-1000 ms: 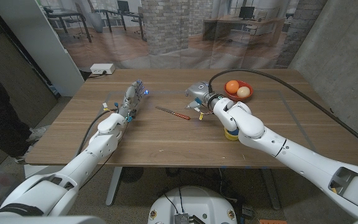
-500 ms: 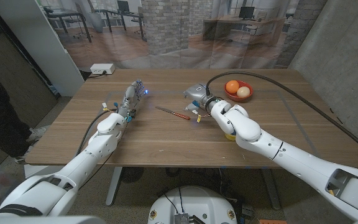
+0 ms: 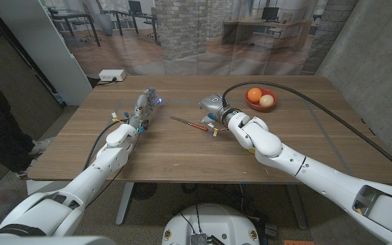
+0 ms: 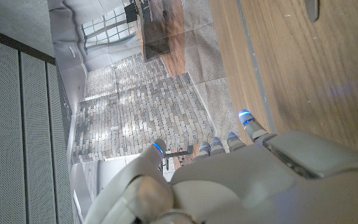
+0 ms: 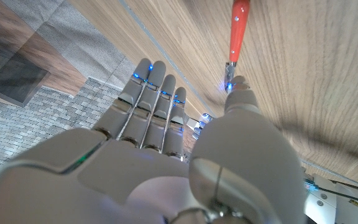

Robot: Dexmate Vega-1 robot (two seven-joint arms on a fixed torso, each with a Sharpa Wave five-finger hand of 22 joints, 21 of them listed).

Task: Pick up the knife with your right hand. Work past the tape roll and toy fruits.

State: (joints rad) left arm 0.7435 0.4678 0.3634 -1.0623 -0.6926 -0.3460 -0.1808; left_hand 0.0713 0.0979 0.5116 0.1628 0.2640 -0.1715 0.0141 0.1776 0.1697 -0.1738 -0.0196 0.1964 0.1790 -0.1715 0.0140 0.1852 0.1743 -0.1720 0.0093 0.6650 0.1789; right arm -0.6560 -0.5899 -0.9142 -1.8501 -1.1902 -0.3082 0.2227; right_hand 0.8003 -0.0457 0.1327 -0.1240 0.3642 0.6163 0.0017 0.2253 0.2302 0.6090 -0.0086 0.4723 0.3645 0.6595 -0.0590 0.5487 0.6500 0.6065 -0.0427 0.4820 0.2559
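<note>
The knife (image 3: 190,124), a thin blade with a red handle, lies on the wooden table (image 3: 182,156) near the middle. My right hand (image 3: 212,107) hovers just to the right of the handle, fingers straight and apart, holding nothing. In the right wrist view the red handle (image 5: 239,27) lies just beyond the thumb tip (image 5: 237,85) of my right hand (image 5: 166,143). My left hand (image 3: 144,106) stays to the left of the knife with its fingers stretched out and nothing in it; the left wrist view shows this left hand (image 4: 247,174) over the table.
A red bowl (image 3: 253,104) with an orange toy fruit (image 3: 254,94) and a pale one (image 3: 267,101) stands behind my right arm. A black cable (image 3: 305,88) arcs over the table's right side. A white box (image 3: 112,75) sits at the far left corner.
My right hand has slid left towards the knife's handle, and its forearm now covers the yellow tape roll seen earlier. The left hand and the knife have stayed put.
</note>
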